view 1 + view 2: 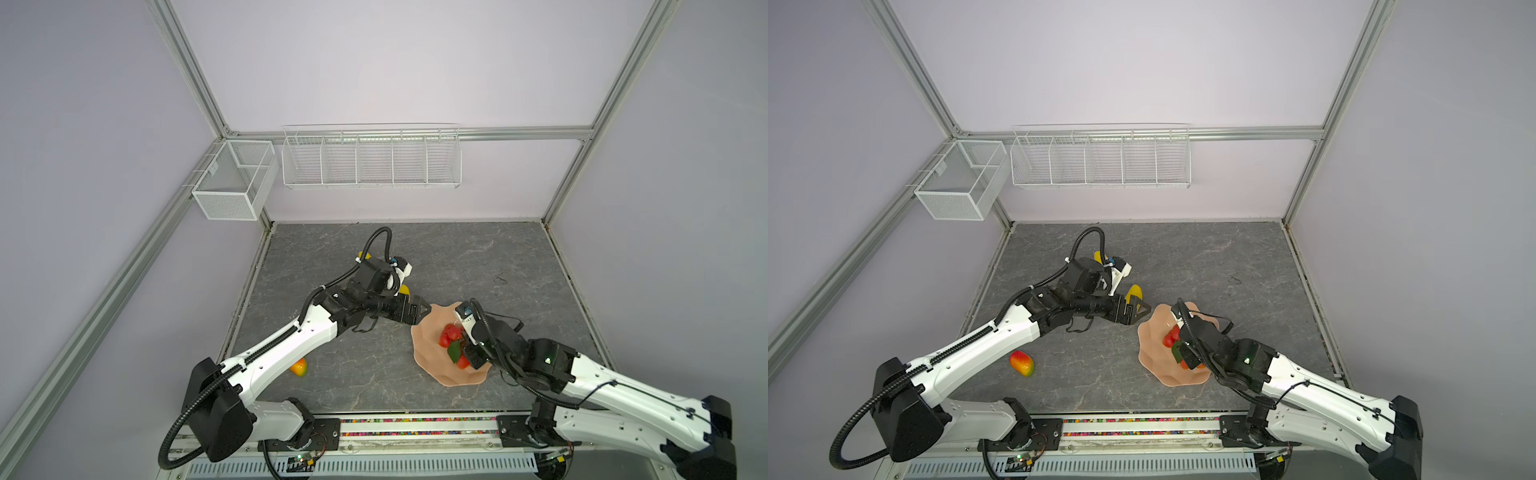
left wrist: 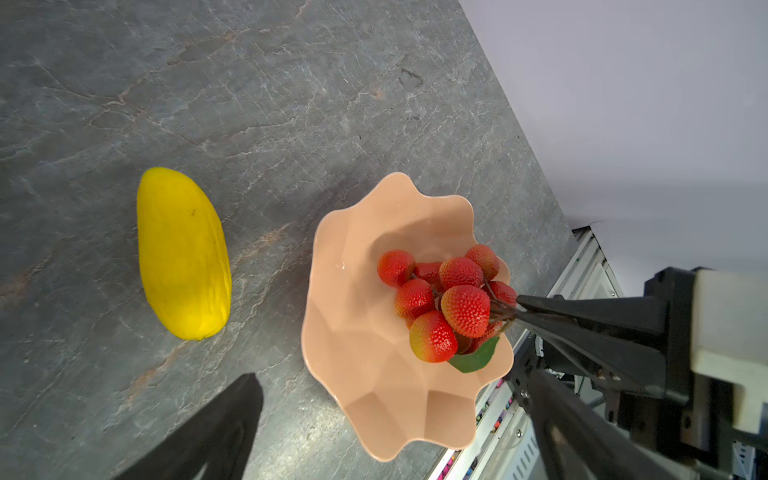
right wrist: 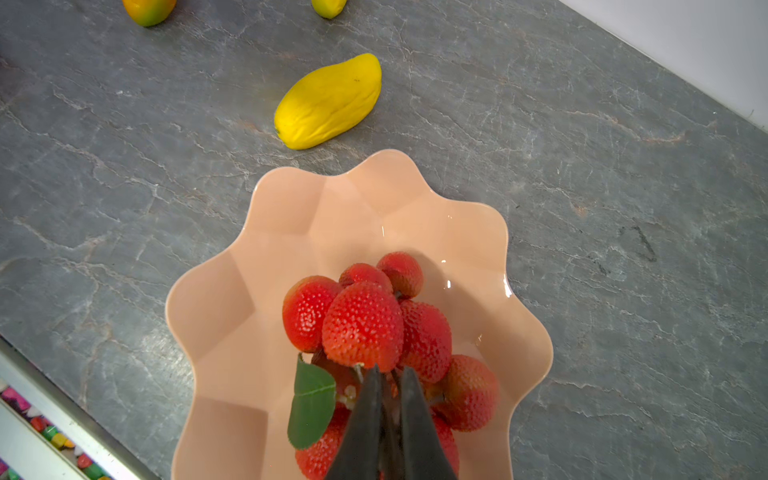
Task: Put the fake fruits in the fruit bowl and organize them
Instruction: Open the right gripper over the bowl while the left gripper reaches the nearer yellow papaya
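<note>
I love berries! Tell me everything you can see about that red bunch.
The berry cluster is a bunch of bumpy red berries, one fading yellow-green, on dark stems with a green leaf; it looks plastic. The right gripper is shut on its stems, holding it in the peach-pink bowl. Whether it touches the bowl is unclear.

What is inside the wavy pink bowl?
Only the bunch of red berries with its green leaf, its stem pinched by the right gripper. The rest of the bowl looks bare. The berries cover the floor beneath them, so whether they rest on it is hidden.
</note>
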Tool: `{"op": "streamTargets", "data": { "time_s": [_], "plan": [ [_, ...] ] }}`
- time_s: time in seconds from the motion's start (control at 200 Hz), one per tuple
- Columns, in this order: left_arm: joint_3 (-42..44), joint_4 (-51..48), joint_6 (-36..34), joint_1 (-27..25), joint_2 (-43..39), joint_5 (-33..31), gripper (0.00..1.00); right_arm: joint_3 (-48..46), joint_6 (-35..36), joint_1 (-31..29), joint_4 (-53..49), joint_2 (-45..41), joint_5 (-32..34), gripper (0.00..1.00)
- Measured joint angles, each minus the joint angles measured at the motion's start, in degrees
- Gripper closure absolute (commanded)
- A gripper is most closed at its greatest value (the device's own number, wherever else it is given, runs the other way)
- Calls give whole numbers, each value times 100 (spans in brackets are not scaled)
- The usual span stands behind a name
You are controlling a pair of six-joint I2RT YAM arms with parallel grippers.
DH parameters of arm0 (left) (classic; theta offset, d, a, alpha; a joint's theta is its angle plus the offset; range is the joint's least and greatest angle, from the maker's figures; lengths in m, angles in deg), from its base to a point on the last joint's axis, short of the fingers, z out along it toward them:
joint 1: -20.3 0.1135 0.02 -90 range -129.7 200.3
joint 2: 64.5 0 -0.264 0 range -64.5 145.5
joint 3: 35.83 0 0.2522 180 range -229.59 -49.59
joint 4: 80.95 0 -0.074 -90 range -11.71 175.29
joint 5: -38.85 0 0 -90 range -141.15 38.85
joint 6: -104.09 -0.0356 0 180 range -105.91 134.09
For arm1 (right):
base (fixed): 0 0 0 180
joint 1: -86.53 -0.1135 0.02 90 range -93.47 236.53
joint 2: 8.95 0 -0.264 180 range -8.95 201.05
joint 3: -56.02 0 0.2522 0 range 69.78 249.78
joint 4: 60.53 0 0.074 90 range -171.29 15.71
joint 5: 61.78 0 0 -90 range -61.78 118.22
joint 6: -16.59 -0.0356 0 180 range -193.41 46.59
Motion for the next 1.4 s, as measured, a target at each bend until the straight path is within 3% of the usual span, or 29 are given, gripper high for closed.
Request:
{"op": "streamTargets", "data": {
  "time_s": [0.185, 0.255, 0.47, 0.58, 0.815, 0.89, 1.13, 1.4],
  "plan": [
    [2, 2, 17, 0, 0, -160, 1, -133, -26, 7, 354, 166, -2, 90],
    [13, -9, 26, 2, 0, -199, 1, -173, -46, 7, 468, 219, -11, 78],
    [173, -7, 76, 2, -22, -337, 1, -234, -63, 7, 702, 328, -68, 58],
    [334, 26, 74, 2, -55, -422, 1, -229, -20, 7, 715, 328, -59, 44],
    [560, 227, 52, 7, -68, -981, 1, 278, 278, 13, 514, 328, 63, 0],
    [553, 328, 48, 81, 24, -1202, 1, 520, 463, 22, 529, 378, 48, 12],
    [-219, 299, -22, 612, 1357, -1537, 6, 1104, 861, 109, 1137, 1191, -726, 12],
    [-1008, 249, -118, 640, 2428, -1606, 8, 1106, 925, 326, 1895, 1788, -2041, 12]
  ]
}}
